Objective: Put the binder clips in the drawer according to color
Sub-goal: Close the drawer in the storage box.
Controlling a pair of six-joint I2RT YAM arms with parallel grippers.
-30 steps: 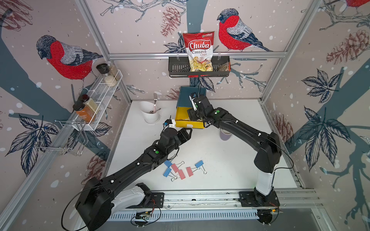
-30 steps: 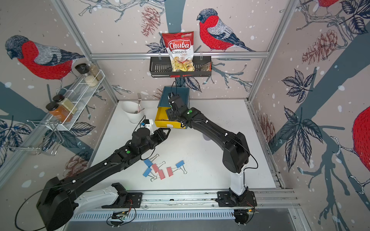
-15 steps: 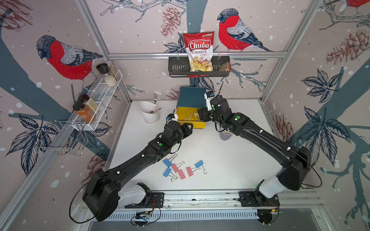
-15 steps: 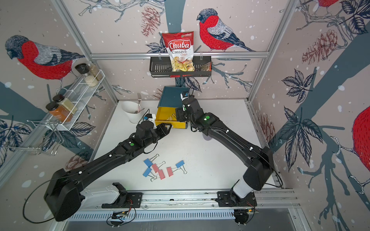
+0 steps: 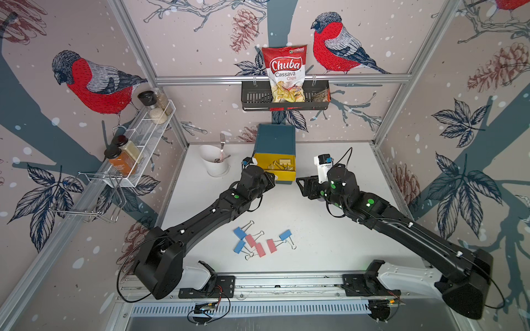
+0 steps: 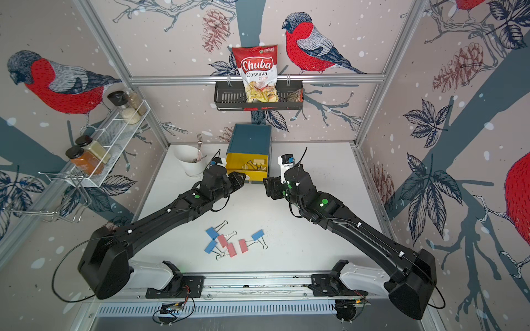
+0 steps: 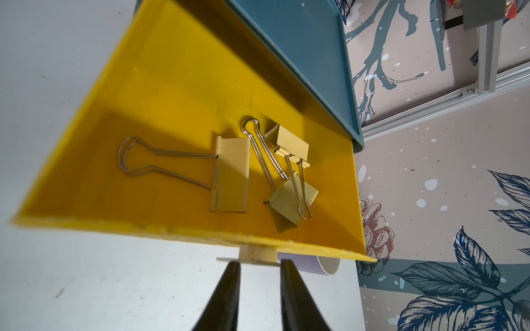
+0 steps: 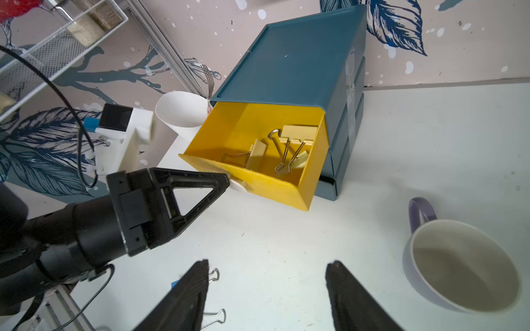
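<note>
Though narrower, left jaws at drawer [image 7: 160,86]

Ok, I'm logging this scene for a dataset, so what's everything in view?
Dark teal drawer chest: one, back of table; yellow top drawer open.
Pale yellow binder clips: three, inside that drawer.
Blue binder clips: three, table front.
Pink-red binder clips: three, among the blue ones.
White cup with metal fork: one, left of chest.
Purple mug: one, empty, near chest.
Red-white chips bag: one, in black wall basket.
Spice jars: four, on white wire wall shelf.
Left gripper: black, jaws slightly apart at drawer's white pull tab.
Right gripper: black, open, empty.
</note>
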